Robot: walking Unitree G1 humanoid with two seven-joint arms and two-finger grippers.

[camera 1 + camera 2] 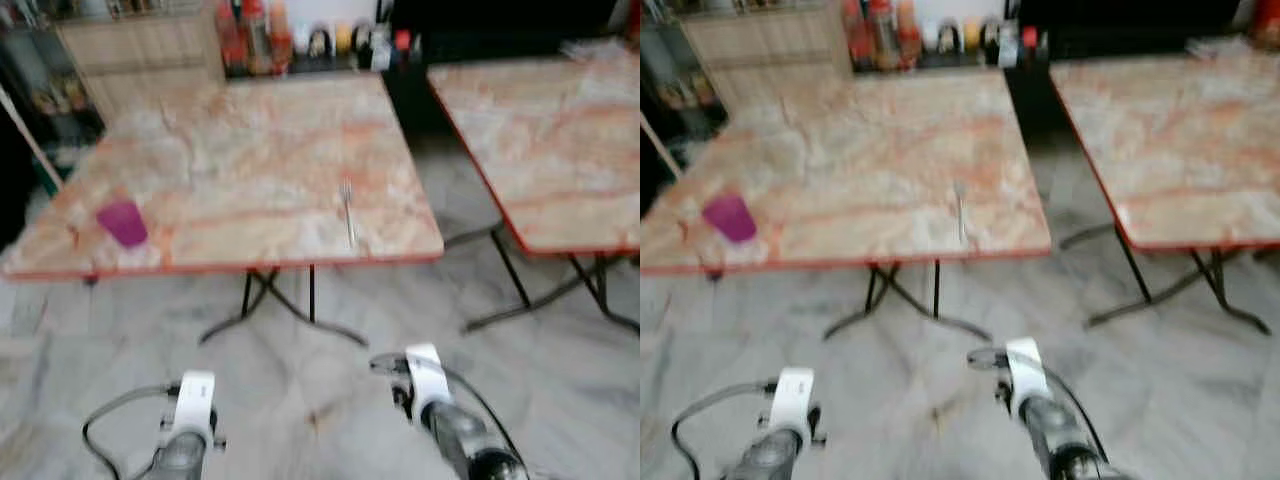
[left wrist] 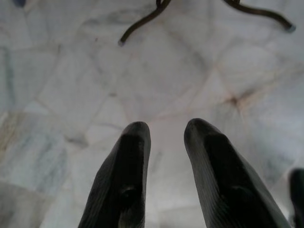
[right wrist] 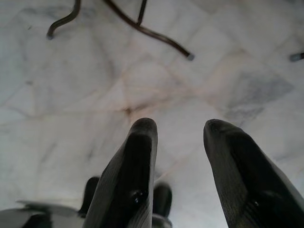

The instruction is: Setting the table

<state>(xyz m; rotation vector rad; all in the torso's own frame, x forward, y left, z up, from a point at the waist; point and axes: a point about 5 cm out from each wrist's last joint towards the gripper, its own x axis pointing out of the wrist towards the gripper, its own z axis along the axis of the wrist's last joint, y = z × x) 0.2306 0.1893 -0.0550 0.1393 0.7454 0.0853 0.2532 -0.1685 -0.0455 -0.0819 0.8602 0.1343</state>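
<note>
A fork lies near the front edge of the marble-topped table, a purple cup well apart at its left corner. Both arms hang low over the floor: left gripper and right gripper parted, empty (views blurred). Best approach squarely before reaching.
</note>
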